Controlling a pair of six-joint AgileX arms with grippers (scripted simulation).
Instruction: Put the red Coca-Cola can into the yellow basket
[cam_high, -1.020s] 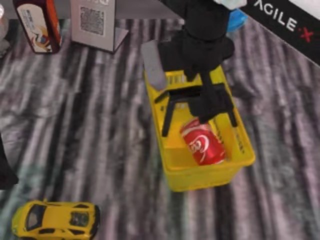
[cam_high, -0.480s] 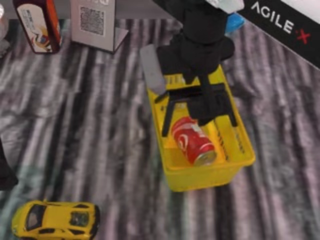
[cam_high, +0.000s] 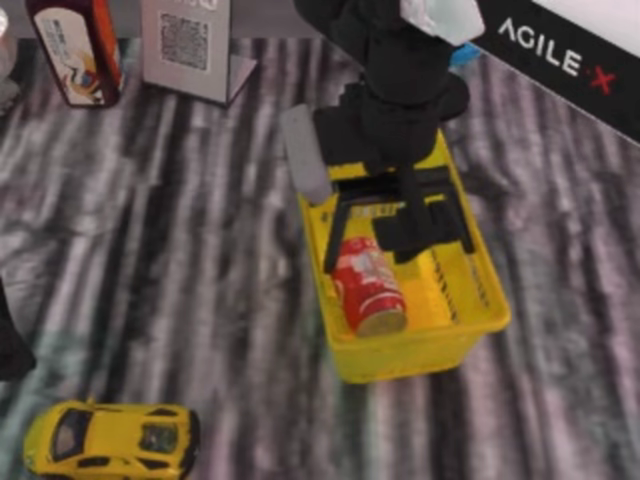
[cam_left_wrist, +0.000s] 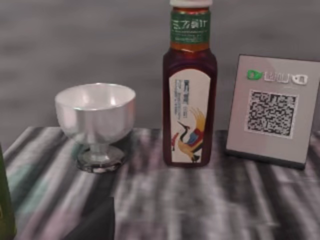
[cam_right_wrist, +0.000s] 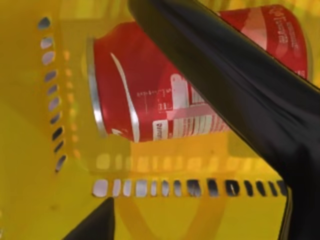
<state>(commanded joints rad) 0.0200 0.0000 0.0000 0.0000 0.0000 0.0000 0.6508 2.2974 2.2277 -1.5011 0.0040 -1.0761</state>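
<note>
Can is what matters here, and to my eye it is already home, so the step in hand looks like getting the arm out cleanly. Taking it from the big things down: the striped desk (cam_high: 200, 280) carries the basket (cam_high: 420, 345) towards its right half, with a toy car (cam_high: 110, 438) well apart at the near left corner and a bottle (cam_high: 78, 50) and a QR sign (cam_high: 190, 45) at the far left. The left arm (cam_high: 10, 345) sits parked at the left edge and has no part in this. The right pincer (cam_high: 405, 238) hangs over the far half of the basket, fingers spread and holding nothing. The black handle (cam_high: 345, 215) lies folded across the basket close beside it, and in the right wrist view that handle (cam_right_wrist: 225, 90) cuts right across in front of the can (cam_right_wrist: 150, 100). The can (cam_high: 367, 290) lies on its side on the basket floor, silver end towards the near wall, apart from the fingers. I would lift straight up and keep the fingers apart. I would not sweep sideways until clear of the rim, since a fingertip catching the handle could drag the basket. On its side the can may roll, but the walls should keep it in.
</note>
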